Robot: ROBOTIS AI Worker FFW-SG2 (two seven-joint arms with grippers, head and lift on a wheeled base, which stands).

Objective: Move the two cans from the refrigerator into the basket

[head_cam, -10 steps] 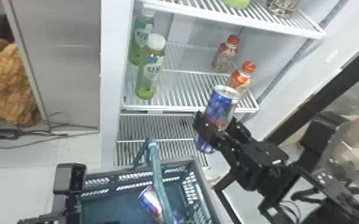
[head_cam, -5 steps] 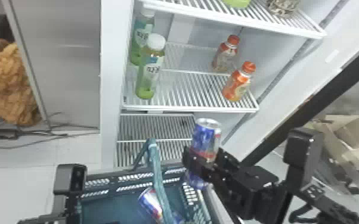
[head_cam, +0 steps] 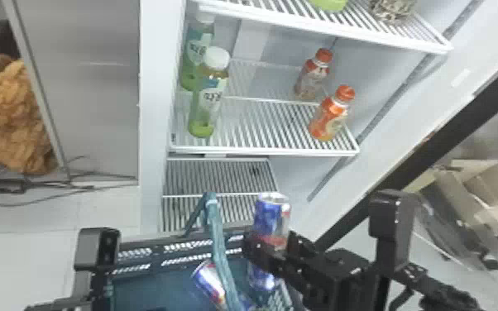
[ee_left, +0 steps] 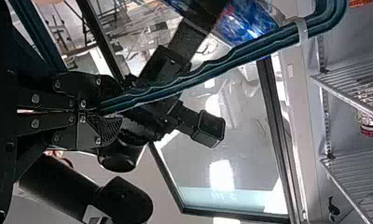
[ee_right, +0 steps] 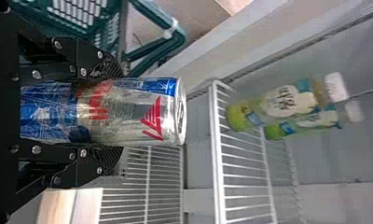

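Labels and print. Left, near green bottle (head_cam: 197, 124): pale label (head_cam: 212, 96), dark characters, blue patch. Left, far green bottle (head_cam: 189, 76): similar label (head_cam: 198, 43). Right, near orange bottle (head_cam: 320, 124): orange label, pale patch. Right, far orange bottle (head_cam: 308, 84): label, print too small to read. Right can (head_cam: 272, 213): red characters (ee_right: 100, 100), red striped emblem (ee_right: 154, 121). Left can (head_cam: 209, 281): red, blue and silver print, unclear.

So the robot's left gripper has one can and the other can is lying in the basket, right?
Not the left: the right gripper holds one can, as the right wrist view shows. The other can is lying in the basket.
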